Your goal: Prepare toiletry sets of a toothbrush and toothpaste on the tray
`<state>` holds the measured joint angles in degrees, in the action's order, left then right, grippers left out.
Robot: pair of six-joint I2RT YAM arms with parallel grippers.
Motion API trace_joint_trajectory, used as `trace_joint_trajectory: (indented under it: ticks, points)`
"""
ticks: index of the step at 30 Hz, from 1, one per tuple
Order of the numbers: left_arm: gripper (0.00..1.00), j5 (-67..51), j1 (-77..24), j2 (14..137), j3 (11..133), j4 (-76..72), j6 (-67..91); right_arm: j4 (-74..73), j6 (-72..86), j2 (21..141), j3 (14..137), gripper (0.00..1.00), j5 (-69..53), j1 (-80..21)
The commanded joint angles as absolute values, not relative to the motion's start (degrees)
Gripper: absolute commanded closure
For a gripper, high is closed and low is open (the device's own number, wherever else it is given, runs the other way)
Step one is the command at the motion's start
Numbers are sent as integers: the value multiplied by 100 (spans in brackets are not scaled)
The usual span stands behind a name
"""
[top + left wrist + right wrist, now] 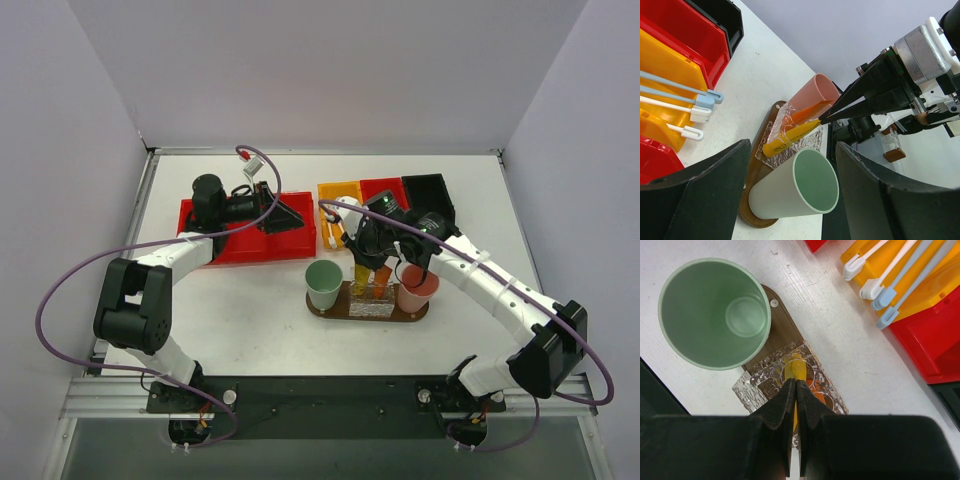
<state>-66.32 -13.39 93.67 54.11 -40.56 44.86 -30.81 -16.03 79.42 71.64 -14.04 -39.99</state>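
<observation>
We see the right gripper point(795, 386) closed flat on the upper end of a yellow toothpaste tube point(790, 137). The tube slants down into the clear glass point(754, 382), where something orange point(807, 111) also shows. The glass stands in the middle of the tray point(782, 327), with a green cup point(715, 315) at the tray's left end and a pink cup point(812, 92) at its right end. The tray lies a little right of the worktop's centre, toward the near edge.

Behind it, toward the far edge, we find the toothbrushes point(680, 97) lying side by side in a yellow bin point(660, 65), their heads sticking out over its front lip.

The left gripper point(285, 215) hangs over the large red bin point(250, 248) on the far left of the worktop. Its jaws are spread wide and hold nothing.
</observation>
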Motion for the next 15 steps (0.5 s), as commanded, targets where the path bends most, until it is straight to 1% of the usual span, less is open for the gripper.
trace_joint_trajectory:
  ticks: [1,6,7,9,10,15]
  points:
    - [21,-6759,-1301,9352,5440,-4368,4491,-3199,-1740,7954,7189,100,-1204,-4069]
    - [21,-6759,-1292,9378,5449,-4368,4483,-3226,-1749,7919,7198,100,-1169,-4061]
    - [21,-6767,-1301,9369,5449,-4368,4491,-3234,-1749,7910,7207,99,-1178,-4069]
    - [21,-6750,-1301,9369,5449,-4368,4474,-3252,-1740,7910,7233,93,-1178,-4069]
    - [21,-6750,-1301,9378,5449,-4377,4465,-3252,-1740,7901,7242,87,-1178,-4069]
    - [21,-6732,-1301,9378,5519,-4158,4290,-3287,-1723,7831,7312,68,-1187,-4061]
